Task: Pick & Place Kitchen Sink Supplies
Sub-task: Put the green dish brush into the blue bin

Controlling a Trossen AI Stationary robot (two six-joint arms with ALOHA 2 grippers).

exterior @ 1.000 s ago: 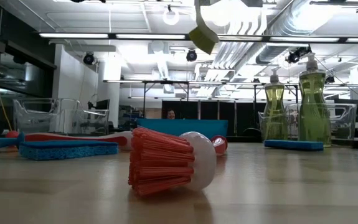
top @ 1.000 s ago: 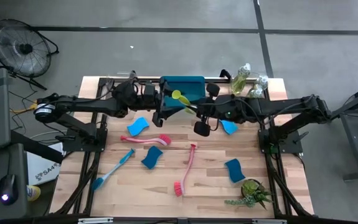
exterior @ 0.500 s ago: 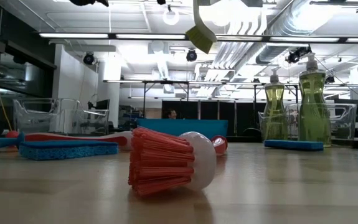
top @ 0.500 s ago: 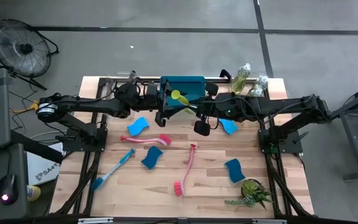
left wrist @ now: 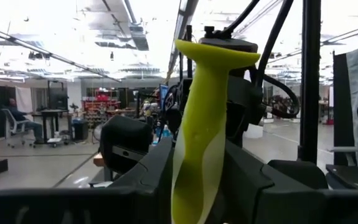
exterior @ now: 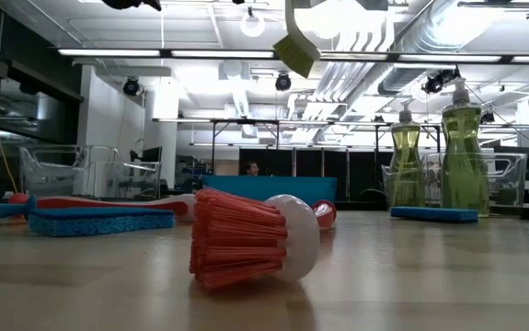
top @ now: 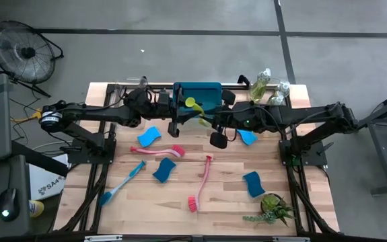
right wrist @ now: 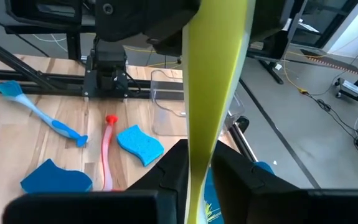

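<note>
A yellow-green dish brush hangs in the air just in front of the blue tray, held between both arms. My left gripper is shut on its handle, with a finger pressed to each side in the left wrist view. My right gripper is shut on the same handle from the other side. The brush head shows high up in the low view. On the table lie two pink-red brushes, a blue brush and several blue sponges.
Two clear bottles of yellow-green liquid stand at the back right, right of the tray. A spiky green plant sits at the front right corner. One pink-red brush head lies close to the low camera.
My left gripper's fingers have closed in on the yellow-green brush handle. The right gripper keeps its hold, and the brush has barely shifted.
</note>
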